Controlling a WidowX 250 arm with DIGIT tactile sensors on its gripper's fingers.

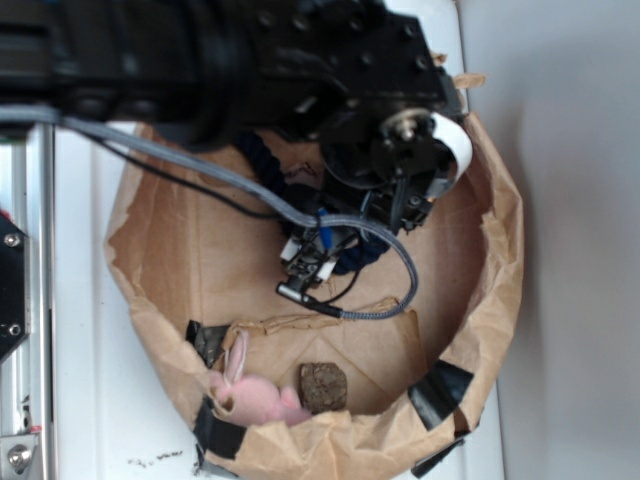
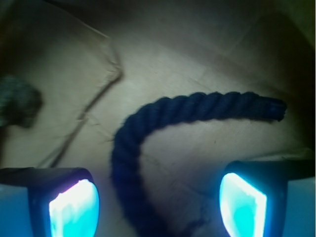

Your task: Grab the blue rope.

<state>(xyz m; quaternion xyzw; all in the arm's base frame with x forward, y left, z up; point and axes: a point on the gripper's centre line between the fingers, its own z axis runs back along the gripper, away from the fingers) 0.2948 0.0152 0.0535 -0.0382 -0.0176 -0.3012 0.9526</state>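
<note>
In the exterior view most of the thick, dark navy twisted-strand rope [image 1: 268, 160] is hidden behind the black robot arm [image 1: 330, 70]; only a short curl shows above the hand [image 1: 312, 262] and a dark patch beside it, and the hand's own fingers are too cluttered by wiring to read there. A grey braided cable [image 1: 200, 170] crosses in front of the arm and loops below the hand.

The wrist view is clearer. The rope [image 2: 163, 118] lies on the crumpled brown paper bowl's floor [image 2: 173, 54], arching from a cut end at the right, up and round, then down between the two fingers, where it runs out of the picture. The hand [image 2: 158, 205] is wide apart, its glowing cyan pads [image 2: 74, 207] standing on either side of the rope with paper showing between; it grips nothing.

Below the hand, near the paper bowl's rim [image 1: 500, 250], sit a pink plush toy [image 1: 255, 395] and a rough brown lump [image 1: 323, 387], side by side.
</note>
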